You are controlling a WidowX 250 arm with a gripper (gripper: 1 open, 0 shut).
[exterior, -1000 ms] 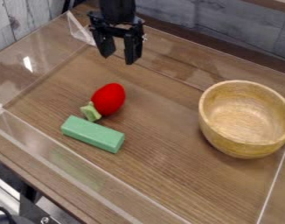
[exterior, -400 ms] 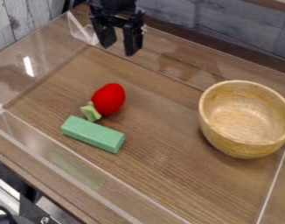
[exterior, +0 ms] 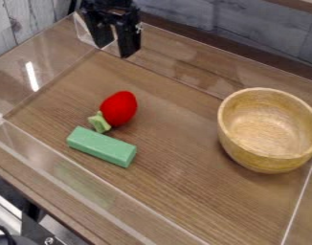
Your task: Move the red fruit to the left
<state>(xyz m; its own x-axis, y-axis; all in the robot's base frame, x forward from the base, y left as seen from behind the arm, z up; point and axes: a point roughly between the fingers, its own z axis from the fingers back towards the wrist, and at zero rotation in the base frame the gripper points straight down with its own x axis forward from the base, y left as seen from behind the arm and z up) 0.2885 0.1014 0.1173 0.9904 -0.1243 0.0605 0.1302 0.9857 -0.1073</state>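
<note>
Camera view puts the red fruit [exterior: 118,108] left of the middle of the frame, lying on the counter [exterior: 171,196], its green stem end toward the lower left. Just below it sits the green block [exterior: 101,146], and that is the likeliest trouble: a grasp coming down slightly low in the frame could catch the block or knock it askew. The fruit's rounded shape may also let it roll or squirt away if one finger touches first. Pushing it rather than lifting it could swing the stem end into the block. The yellow bowl [exterior: 269,128], at the right of the frame, is well apart and should not interfere.

As for the jaws [exterior: 115,46], they hang above the fruit in the frame, at the upper left, apart from it. They look parted, with nothing between them, though the dark, small view makes their exact spread uncertain.
</note>
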